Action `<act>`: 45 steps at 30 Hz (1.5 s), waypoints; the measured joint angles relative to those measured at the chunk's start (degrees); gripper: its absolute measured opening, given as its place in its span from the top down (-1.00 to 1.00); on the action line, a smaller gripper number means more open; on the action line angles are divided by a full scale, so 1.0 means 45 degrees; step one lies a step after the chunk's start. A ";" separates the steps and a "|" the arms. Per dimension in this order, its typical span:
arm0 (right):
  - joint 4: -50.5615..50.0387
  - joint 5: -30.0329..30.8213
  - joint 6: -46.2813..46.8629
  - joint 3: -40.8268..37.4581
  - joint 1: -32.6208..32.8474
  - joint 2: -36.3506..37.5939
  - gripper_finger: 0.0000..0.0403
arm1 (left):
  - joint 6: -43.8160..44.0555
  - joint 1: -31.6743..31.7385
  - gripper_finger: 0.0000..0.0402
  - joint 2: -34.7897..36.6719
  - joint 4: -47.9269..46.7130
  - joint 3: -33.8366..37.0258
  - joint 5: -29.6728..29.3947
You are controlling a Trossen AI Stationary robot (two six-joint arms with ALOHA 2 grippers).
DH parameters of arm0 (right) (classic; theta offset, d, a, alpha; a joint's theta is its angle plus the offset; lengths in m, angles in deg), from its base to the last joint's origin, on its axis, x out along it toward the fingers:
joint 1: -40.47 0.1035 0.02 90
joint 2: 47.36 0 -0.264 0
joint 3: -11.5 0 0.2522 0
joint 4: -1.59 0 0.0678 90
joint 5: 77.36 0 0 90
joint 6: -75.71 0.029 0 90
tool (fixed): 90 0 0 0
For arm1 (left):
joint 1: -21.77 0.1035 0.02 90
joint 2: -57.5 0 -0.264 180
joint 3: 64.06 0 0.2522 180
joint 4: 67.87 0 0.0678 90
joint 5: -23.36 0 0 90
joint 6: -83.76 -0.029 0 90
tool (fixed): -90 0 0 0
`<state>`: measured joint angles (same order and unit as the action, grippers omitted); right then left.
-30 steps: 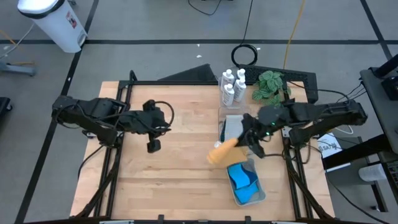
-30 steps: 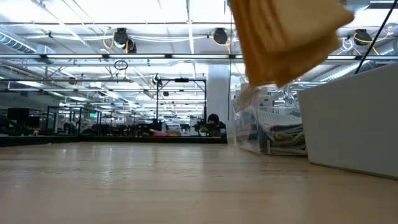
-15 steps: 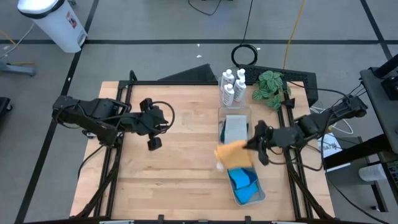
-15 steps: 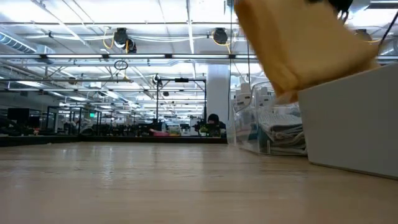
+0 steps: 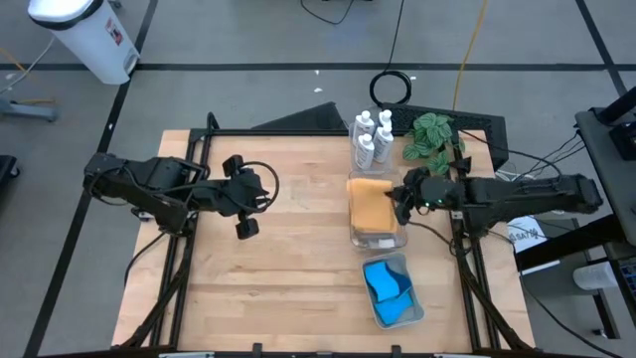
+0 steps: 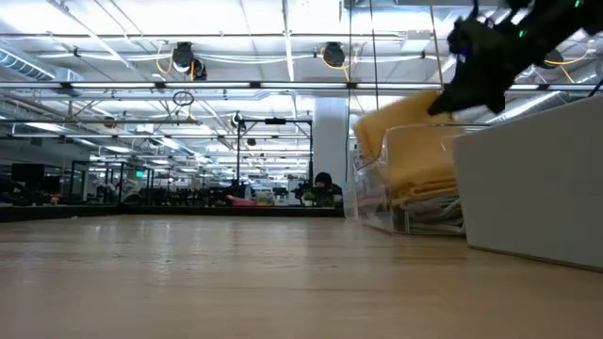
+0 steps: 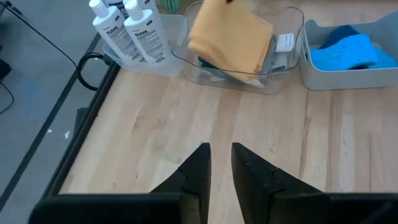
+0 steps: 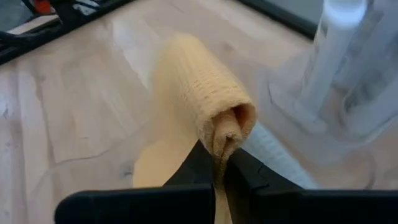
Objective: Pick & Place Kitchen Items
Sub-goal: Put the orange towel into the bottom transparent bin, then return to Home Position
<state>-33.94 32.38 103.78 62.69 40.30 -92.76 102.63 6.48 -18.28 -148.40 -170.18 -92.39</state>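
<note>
Orange cloth held over the clear bin, release pending

At centre-right of the high view the right gripper is clamped on the orange cloth, which drapes into the clear bin over a grey cloth. Best to lower until it settles inside the walls, then let go. The left gripper, narrowly parted and empty, waits at centre-left. A second ago the cloth hung lower in the frame, beside the tray of blue sponges.
</note>
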 joint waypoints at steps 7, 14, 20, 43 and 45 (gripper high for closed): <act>0.2257 -0.1418 -0.0099 -0.2108 -0.1853 0.0003 0.94 | 0.0146 0.0000 0.68 -0.0002 0.0039 0.0000 -0.0085; 0.2031 -0.1799 -0.0772 -0.2141 -0.2115 0.0576 0.66 | -0.0095 0.0056 0.68 -0.0002 0.0051 0.0005 0.0003; 0.1818 -0.2770 -0.3390 -0.2124 -0.2115 0.1344 0.48 | -0.0548 0.0058 0.68 -0.0002 0.0119 0.0005 0.0053; -0.2422 -0.2707 -0.5068 -0.1016 -0.2103 1.0059 0.45 | -0.3662 0.0018 0.68 1.0201 1.2531 1.3483 0.0072; -0.2204 -0.2707 -0.5117 -0.1268 -0.2103 0.9984 0.45 | -0.3478 -0.0001 0.68 1.1020 1.3892 1.4977 0.0247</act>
<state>-43.85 20.20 80.75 56.98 30.83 -47.84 86.97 6.48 31.31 -85.89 -102.78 -91.28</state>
